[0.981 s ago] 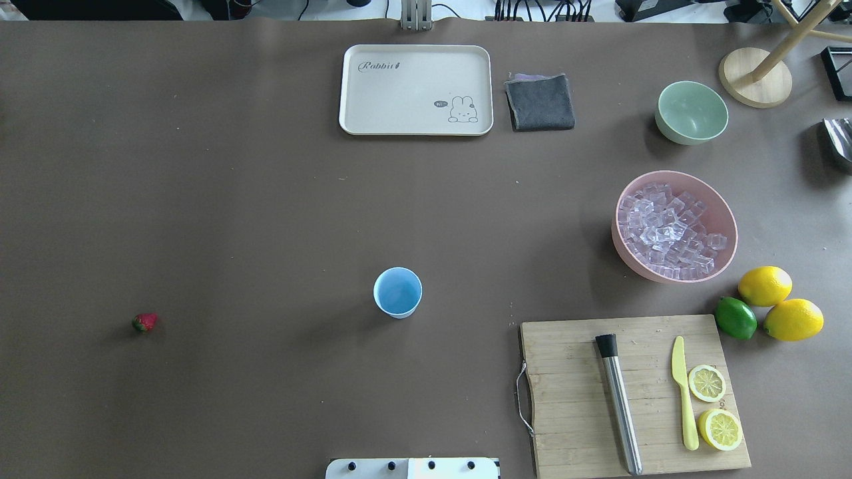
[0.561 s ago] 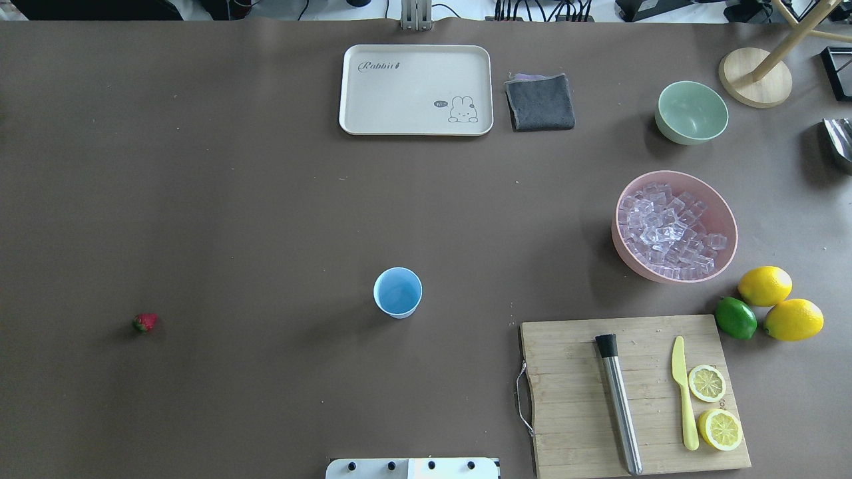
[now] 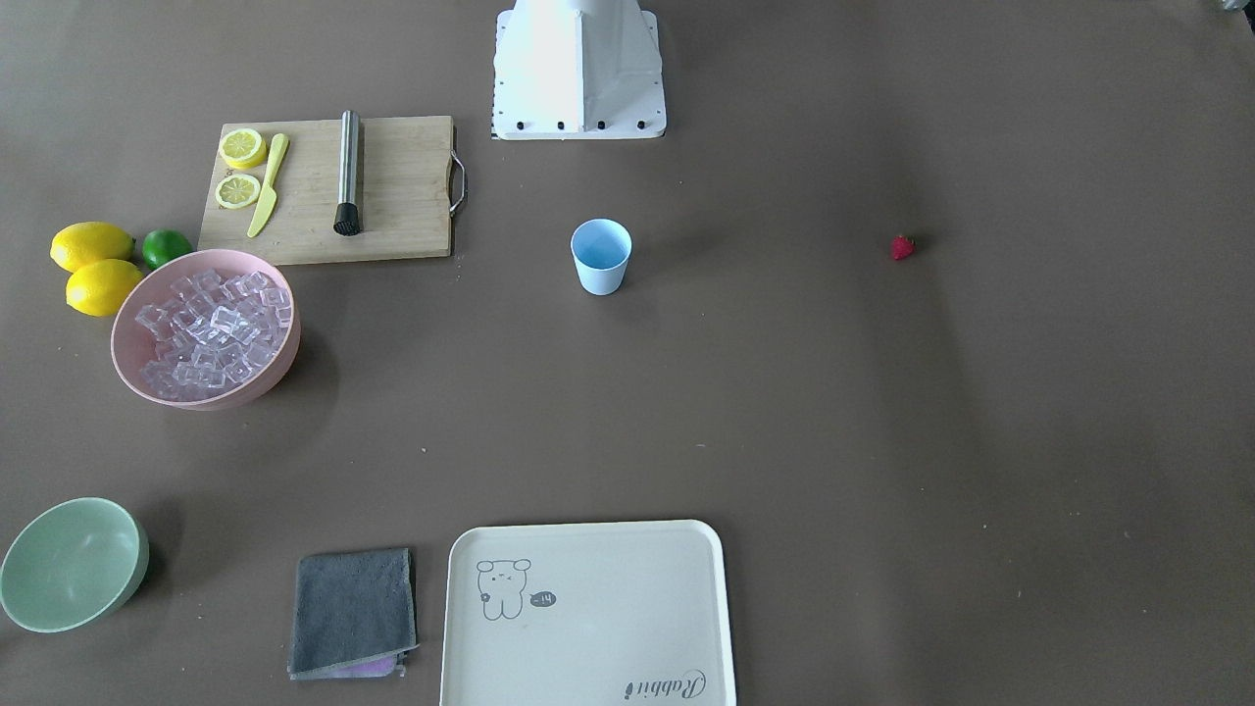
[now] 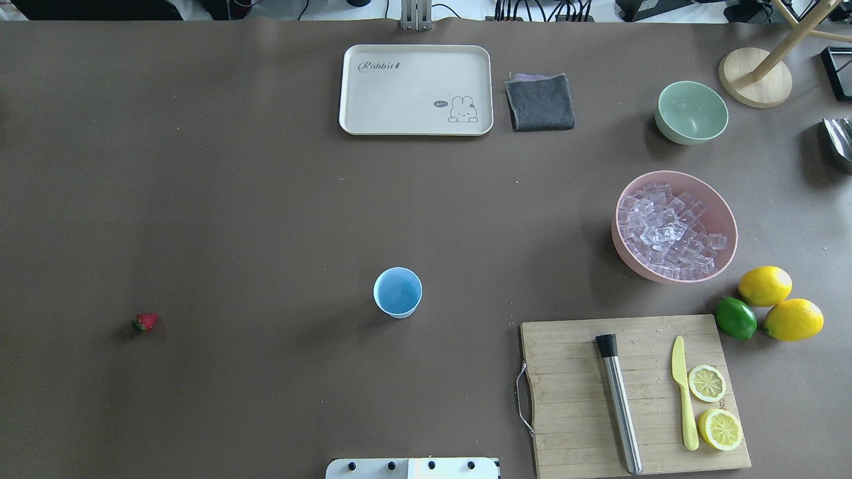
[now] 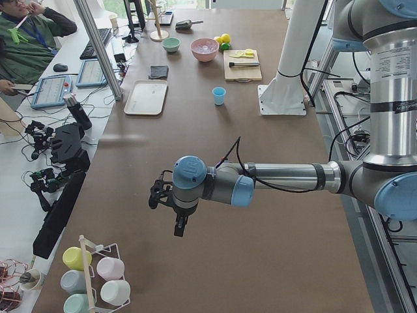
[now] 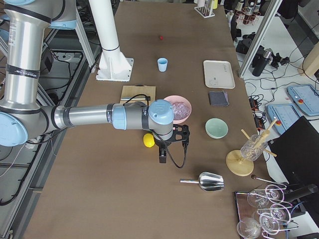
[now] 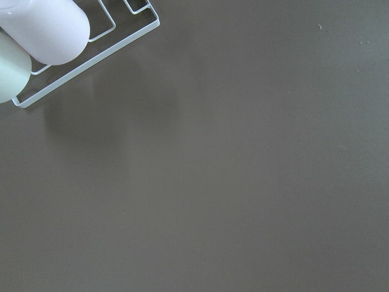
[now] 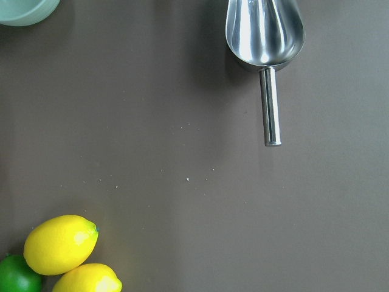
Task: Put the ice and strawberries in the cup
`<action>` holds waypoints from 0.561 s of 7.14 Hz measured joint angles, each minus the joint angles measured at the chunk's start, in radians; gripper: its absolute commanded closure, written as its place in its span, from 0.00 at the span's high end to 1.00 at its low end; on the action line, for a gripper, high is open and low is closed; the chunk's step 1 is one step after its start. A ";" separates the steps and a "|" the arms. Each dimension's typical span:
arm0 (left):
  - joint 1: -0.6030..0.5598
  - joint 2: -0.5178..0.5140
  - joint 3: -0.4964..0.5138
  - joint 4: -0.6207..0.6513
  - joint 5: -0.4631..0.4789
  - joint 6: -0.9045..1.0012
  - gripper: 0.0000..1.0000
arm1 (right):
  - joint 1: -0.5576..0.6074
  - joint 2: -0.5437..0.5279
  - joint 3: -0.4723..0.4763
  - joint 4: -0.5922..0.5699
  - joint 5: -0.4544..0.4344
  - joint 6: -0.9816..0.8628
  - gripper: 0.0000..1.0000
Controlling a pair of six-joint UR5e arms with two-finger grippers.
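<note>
Directly under the right gripper (image 6: 162, 159) we see the matte brown table (image 8: 182, 201), smooth apart from a few pale crumbs. Just to one side of the gripper lies a polished steel scoop (image 8: 265, 30) with a rounded bowl and a straight rod handle. On the opposite side sit two glossy yellow lemons (image 8: 61, 243), touching each other, with a green lime (image 8: 18, 277) tucked against them. A pale green bowl (image 8: 24, 9) shows its smooth rim at a corner of the wrist view.

A little farther from this gripper stands the round pink bowl (image 4: 727, 219), heaped with the ice (image 4: 669, 229), a pile of clear, glassy cubes. Well beyond the bowl the cup (image 4: 398, 292), a tapered light blue plastic tumbler, stands upright. Farthest from the gripper lies the strawberry (image 4: 144, 322), small and red with a green top, on bare table.

Below the left gripper (image 5: 178, 228) the table is plain. A white wire rack (image 7: 91, 62) holding smooth pastel beakers (image 7: 45, 27) sits just off to one side, and the cup is far off along the table.

Both arms reach out over the table with their forearms level. Their wrists are bent so that the grippers point down and hang above the surface. Only the side views show the grippers, so we cannot tell whether either pair of jaws is parted or closed.
</note>
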 measured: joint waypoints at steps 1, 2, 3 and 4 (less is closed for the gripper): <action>0.000 0.001 -0.005 -0.007 0.000 -0.005 0.98 | -0.001 -0.001 0.003 0.007 0.000 0.001 1.00; 0.001 0.000 -0.009 -0.015 0.000 -0.027 0.98 | -0.009 -0.001 0.019 0.010 0.000 0.006 1.00; 0.004 -0.001 -0.014 -0.046 -0.001 -0.076 0.98 | -0.031 0.001 0.045 0.017 0.002 0.016 1.00; 0.013 -0.001 -0.015 -0.103 -0.001 -0.144 0.98 | -0.061 0.006 0.061 0.034 0.008 0.040 1.00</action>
